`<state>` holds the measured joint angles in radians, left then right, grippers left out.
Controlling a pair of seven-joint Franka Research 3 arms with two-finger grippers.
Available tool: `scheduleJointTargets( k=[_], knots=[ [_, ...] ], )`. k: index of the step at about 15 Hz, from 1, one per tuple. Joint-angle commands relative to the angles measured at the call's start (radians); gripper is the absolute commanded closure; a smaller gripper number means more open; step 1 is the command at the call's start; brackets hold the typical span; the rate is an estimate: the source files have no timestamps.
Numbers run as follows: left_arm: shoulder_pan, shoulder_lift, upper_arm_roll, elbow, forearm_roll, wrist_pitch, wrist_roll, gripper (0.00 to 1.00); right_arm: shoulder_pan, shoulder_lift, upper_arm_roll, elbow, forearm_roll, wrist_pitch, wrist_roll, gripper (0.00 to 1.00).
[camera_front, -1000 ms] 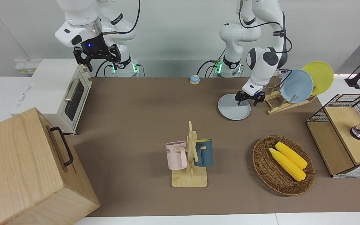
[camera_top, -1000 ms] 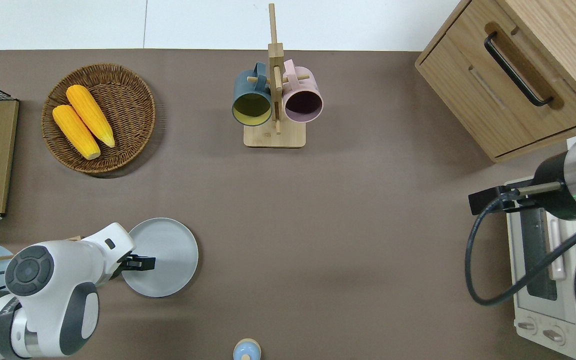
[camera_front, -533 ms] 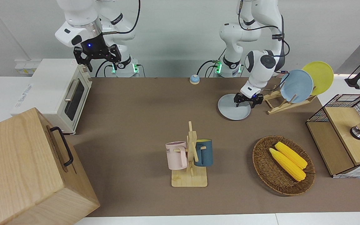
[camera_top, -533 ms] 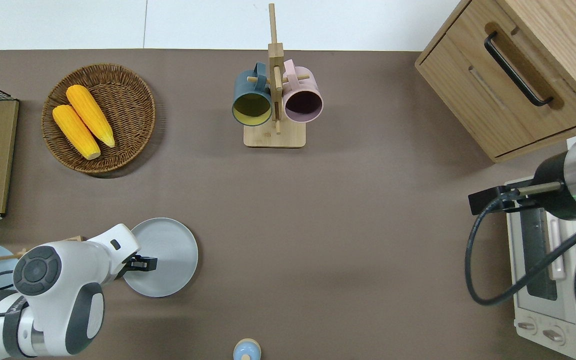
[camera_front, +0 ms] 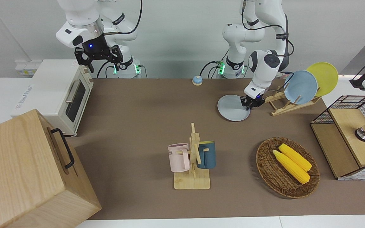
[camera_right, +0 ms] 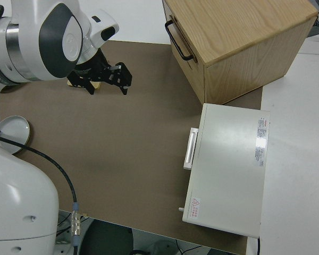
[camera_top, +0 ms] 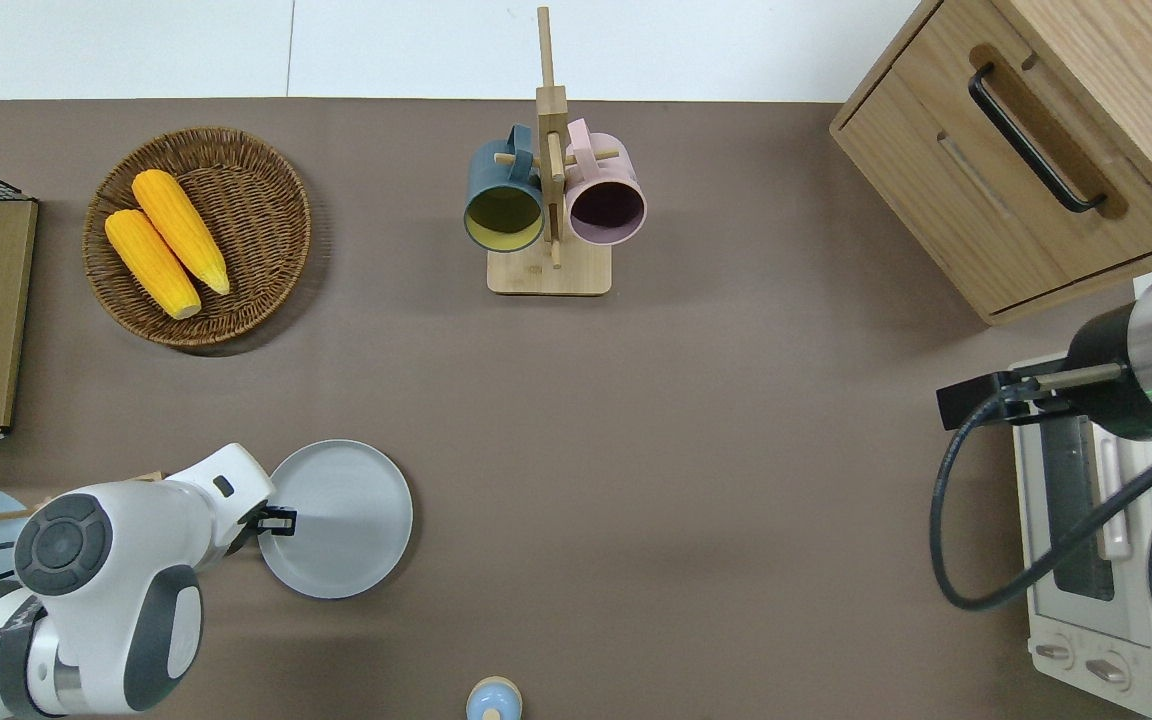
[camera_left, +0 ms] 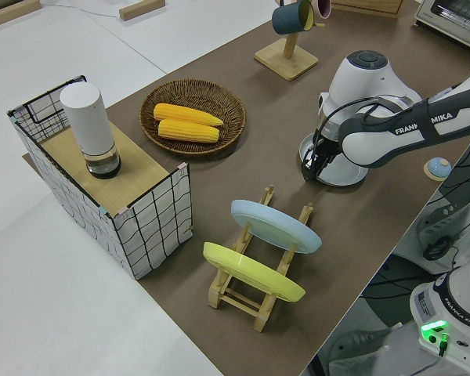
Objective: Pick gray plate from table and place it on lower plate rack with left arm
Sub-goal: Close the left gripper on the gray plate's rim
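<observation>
The gray plate (camera_front: 231, 109) (camera_top: 346, 520) lies on the brown mat beside the light-wood lower plate rack (camera_front: 284, 106) (camera_left: 258, 290), at the left arm's end of the table. My left gripper (camera_front: 250, 103) (camera_top: 276, 520) (camera_left: 309, 166) is down at the plate's rim on the rack side, fingers closed on that rim. The rack holds a light-blue plate (camera_front: 300, 87) and a yellow plate (camera_front: 323, 78) on edge; its pegs nearest the gray plate are bare. My right gripper (camera_front: 97, 57) is open and parked.
A mug tree (camera_front: 193, 158) with a pink and a blue mug stands mid-table. A wicker basket (camera_front: 266, 171) holds two corn cobs. A wire crate (camera_front: 350, 136), a toaster oven (camera_front: 59, 95), a wooden drawer box (camera_front: 27, 171) and a small blue bell (camera_front: 197, 80) line the edges.
My left gripper's spread fingers have closed on the gray plate's rim. The plate has shifted a little toward the right arm's end. The right arm has not moved.
</observation>
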<state>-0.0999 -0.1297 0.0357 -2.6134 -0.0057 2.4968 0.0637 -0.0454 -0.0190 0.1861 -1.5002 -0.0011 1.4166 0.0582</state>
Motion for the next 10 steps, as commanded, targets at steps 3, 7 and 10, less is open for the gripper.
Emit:
scheduleJointTargets(
  k=[3, 7, 10],
  knots=[
    [-0.012, -0.014, 0.006, -0.01, -0.003, -0.036, -0.005, 1.0, -0.01, -0.002, 0.006, 0.006, 0.01, -0.013, -0.001, 0.011],
    [-0.009, -0.053, 0.007, 0.01, -0.005, -0.099, -0.007, 1.0, -0.01, -0.002, 0.006, 0.006, 0.01, -0.013, 0.0, 0.013],
    [-0.011, -0.085, 0.007, 0.039, -0.005, -0.173, -0.015, 1.0, -0.01, -0.002, 0.006, 0.006, 0.01, -0.013, 0.0, 0.013]
  ],
)
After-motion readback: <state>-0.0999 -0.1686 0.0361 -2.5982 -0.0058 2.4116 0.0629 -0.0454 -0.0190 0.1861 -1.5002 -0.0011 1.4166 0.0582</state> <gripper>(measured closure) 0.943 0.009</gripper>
